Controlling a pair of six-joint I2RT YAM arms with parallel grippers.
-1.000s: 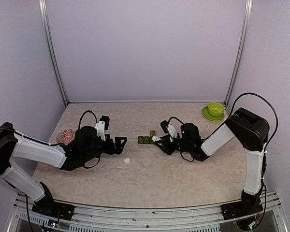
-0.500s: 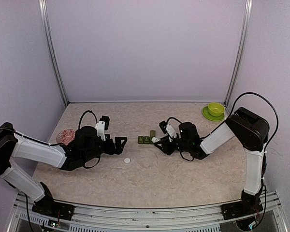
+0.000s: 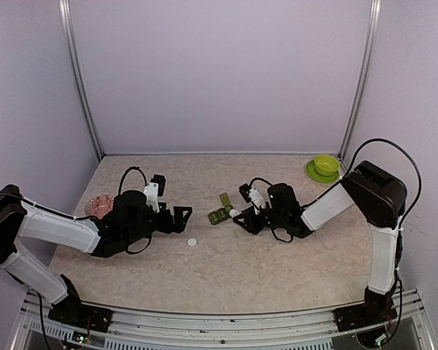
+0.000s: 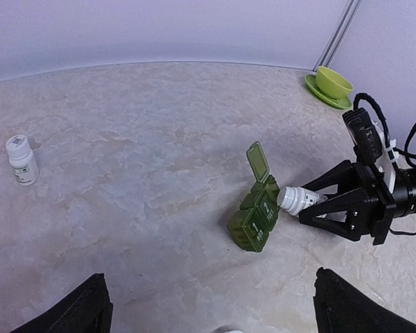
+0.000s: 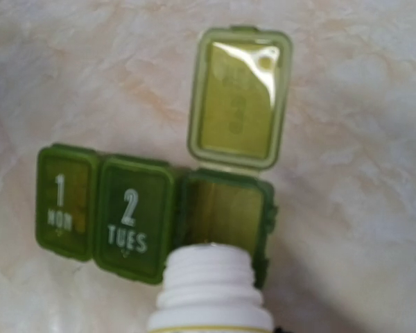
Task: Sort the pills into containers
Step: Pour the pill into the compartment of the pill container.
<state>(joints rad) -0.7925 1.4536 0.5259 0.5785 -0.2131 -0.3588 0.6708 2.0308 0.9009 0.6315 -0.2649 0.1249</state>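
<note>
The containers (image 3: 218, 214) are a dark green strip of three compartments (image 4: 255, 217), lying at an angle mid-table. Compartments 1 and 2 are closed; the third (image 5: 225, 208) has its lid (image 5: 239, 97) standing open. My right gripper (image 3: 242, 215) is shut on a white uncapped pill bottle (image 4: 298, 199), whose mouth (image 5: 211, 274) sits at the near rim of the open compartment. No pills show. My left gripper (image 3: 181, 217) hangs open to the left of the strip, its fingers (image 4: 76, 312) empty.
A white cap (image 3: 193, 241) lies on the table below the left gripper. A second, capped pill bottle (image 4: 21, 159) stands far left. A pink dish (image 3: 98, 205) sits by the left arm. A lime bowl on its saucer (image 3: 325, 165) is at the back right corner.
The right gripper has moved down slightly with the bottle against the strip. The strip has swung from lying straight across to a diagonal. The left arm has not moved.
</note>
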